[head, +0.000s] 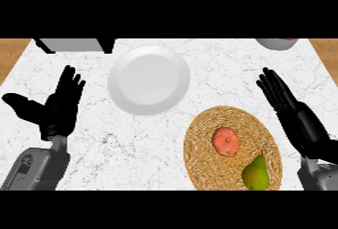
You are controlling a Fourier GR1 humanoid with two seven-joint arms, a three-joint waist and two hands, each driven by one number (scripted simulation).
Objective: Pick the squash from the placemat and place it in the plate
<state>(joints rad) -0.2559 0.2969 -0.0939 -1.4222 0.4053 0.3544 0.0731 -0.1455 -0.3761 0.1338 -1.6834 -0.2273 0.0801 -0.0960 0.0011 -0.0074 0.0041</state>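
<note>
**Both hands open above the counter, squash on the placemat**

Right hand [285, 99] shows at the right side of the head view, fingers straight and held close together, pointing up and away toward the far edge of the counter [99, 147]. It holds nothing and touches nothing that can be seen. It lies just to the right of the woven placemat [198, 147], apart from what rests on it.

The left hand [58, 103] shows at the left side, also open, its fingers straight and slightly fanned, its thumb stuck out wide to the left. It is empty as well, resting near the left edge, well apart from the placemat.

A green pear lies on the near right part of the round straw-coloured placemat, its narrow end pointing away from the robot. Just beside it, toward the middle of the placemat, lies the red-orange rounded squash [226, 141]; whether the two touch cannot be told.

The white plate [148, 79] sits on the marble-patterned counter between the two hands, farther from the robot than the placemat and to its left, a gap of bare counter between them. It carries nothing.

At the far edge, a grey box-like object [74, 44] shows on the left and part of a pale round vessel [277, 43] on the right.
</note>
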